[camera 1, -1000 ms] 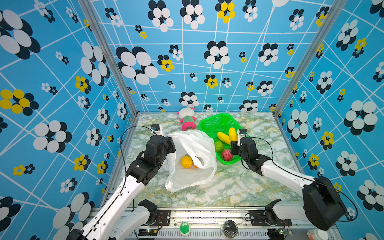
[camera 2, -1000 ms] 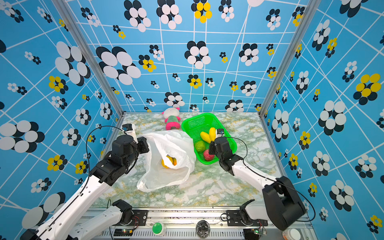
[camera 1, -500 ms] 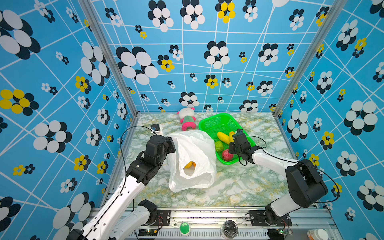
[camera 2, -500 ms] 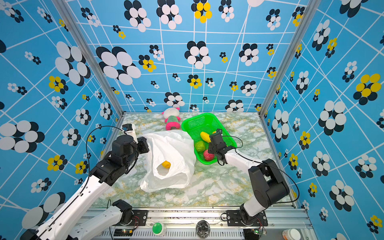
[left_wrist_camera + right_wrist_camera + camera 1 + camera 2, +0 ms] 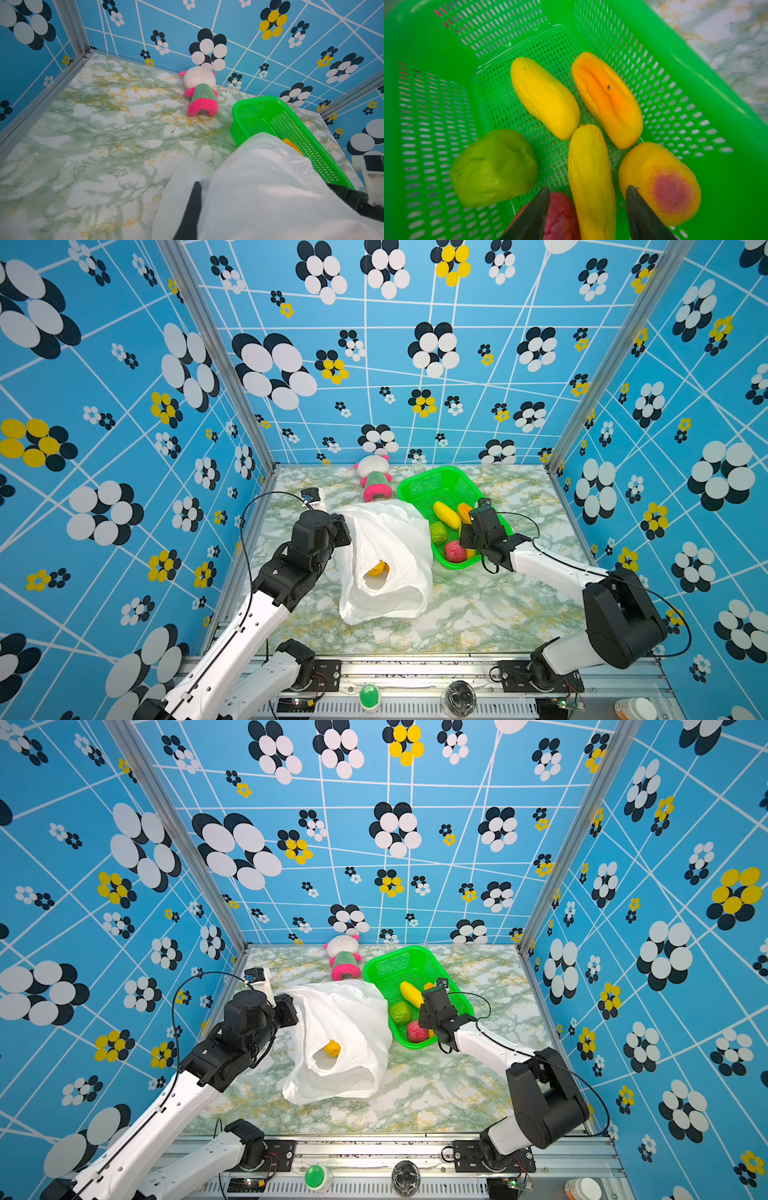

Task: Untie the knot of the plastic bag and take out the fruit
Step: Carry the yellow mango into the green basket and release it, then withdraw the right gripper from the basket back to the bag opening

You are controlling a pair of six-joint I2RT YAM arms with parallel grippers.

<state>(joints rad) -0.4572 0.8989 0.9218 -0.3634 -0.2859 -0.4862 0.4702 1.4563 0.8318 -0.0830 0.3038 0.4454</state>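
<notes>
The white plastic bag (image 5: 386,556) (image 5: 345,1036) stands left of the basket with its mouth gaping toward the front. One orange-yellow fruit (image 5: 377,569) shows inside it. The knot is out of view. My left gripper (image 5: 197,185) is shut on the bag's (image 5: 270,187) upper left edge, one finger under the film. My right gripper (image 5: 588,188) is open low over the green basket (image 5: 695,72), its jaws either side of a long yellow fruit (image 5: 589,166) lying there. Around it lie yellow (image 5: 544,97), orange (image 5: 606,97), green (image 5: 494,166), yellow-red (image 5: 660,182) and pinkish red (image 5: 560,216) fruit.
A white, pink and green plush doll (image 5: 374,479) lies at the back wall, left of the basket (image 5: 419,485). Patterned blue walls close in the marble table (image 5: 478,614) on three sides. A rail with a green button (image 5: 369,696) runs along the front.
My right gripper has opened over the basket, and the long yellow fruit now lies loose between its jaws. The bag has sagged a little; my left gripper has kept its hold.
</notes>
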